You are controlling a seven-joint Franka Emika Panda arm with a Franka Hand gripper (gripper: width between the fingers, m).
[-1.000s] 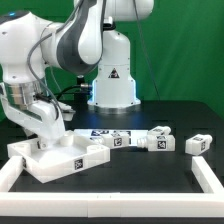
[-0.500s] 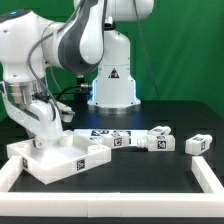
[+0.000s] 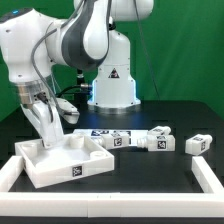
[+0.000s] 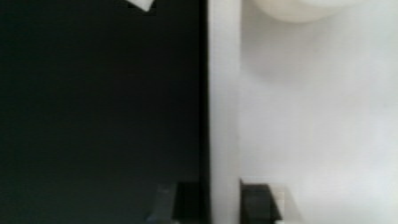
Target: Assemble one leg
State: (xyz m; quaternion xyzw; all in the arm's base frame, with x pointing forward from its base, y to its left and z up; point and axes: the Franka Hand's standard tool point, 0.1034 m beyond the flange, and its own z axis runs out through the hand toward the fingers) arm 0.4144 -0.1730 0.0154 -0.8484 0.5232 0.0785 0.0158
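The large white square tabletop slab (image 3: 70, 160) lies at the exterior view's lower left, inside the white border frame (image 3: 10, 175). My gripper (image 3: 45, 125) is shut on the slab's far left edge. In the wrist view the slab (image 4: 302, 110) fills one half of the picture, and its edge runs between my fingers (image 4: 262, 200), with the gripper (image 4: 222, 200) closed on it. Several short white tagged legs lie loose on the black table: one (image 3: 120, 140) near the middle, one (image 3: 160, 138) to its right and one (image 3: 198, 144) further right.
The marker board (image 3: 100, 132) lies flat behind the slab, by the robot's base (image 3: 112, 85). The border frame's right arm (image 3: 210, 175) runs along the front right. A round white shape (image 4: 294, 8) shows on the slab in the wrist view.
The slab has turned and slid toward the exterior view's right, with my gripper still on its edge. The gripper has stayed at the same height. The legs have not moved.
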